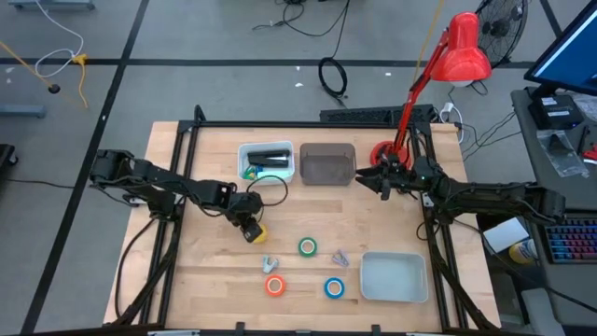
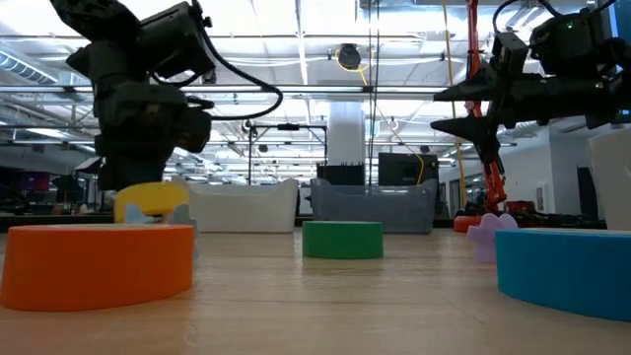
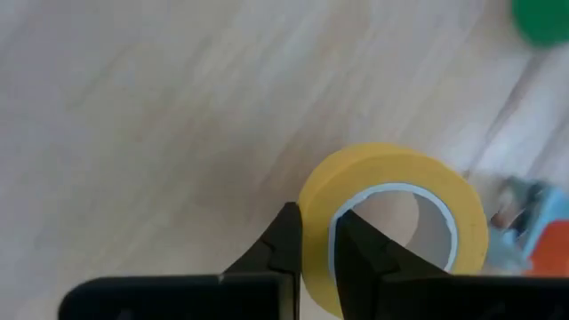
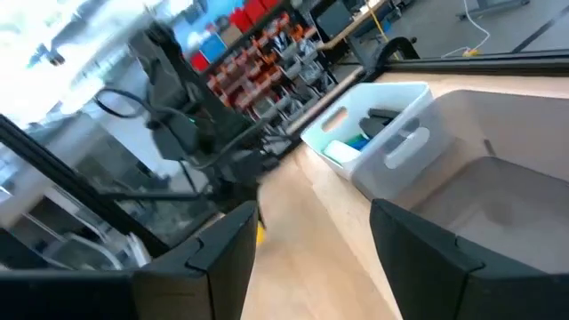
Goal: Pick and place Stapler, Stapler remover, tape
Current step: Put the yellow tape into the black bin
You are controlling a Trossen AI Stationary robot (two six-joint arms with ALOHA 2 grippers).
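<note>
My left gripper (image 1: 250, 229) is shut on the yellow tape roll (image 3: 396, 222) left of the table's middle, and points steeply down. The green tape (image 1: 307, 246), orange tape (image 1: 274, 286) and blue tape (image 1: 334, 287) lie flat on the wood nearer the front. Between them lie a small grey-blue piece (image 1: 269, 264) and a pale purple one (image 1: 340, 258), which look like stapler removers. A black stapler (image 1: 270, 156) lies in the white bin (image 1: 244, 149). My right gripper (image 1: 373, 179) hangs open and level beside the grey bin (image 1: 327, 163), touching nothing. My left gripper pinches the yellow roll's wall (image 3: 316, 213), one finger (image 3: 286, 240) outside the ring and the other finger (image 3: 360, 253) inside its pale core. The fingers come slanting down from above. The orange roll hides the yellow roll's underside in the low view, so I cannot tell whether it is lifted.
A pale empty tray (image 1: 393, 277) sits at the front right. A red desk lamp (image 1: 462, 51) stands at the table's back right corner. Black frame rails (image 1: 177, 187) run along both table sides. Bare wood lies at the front left.
</note>
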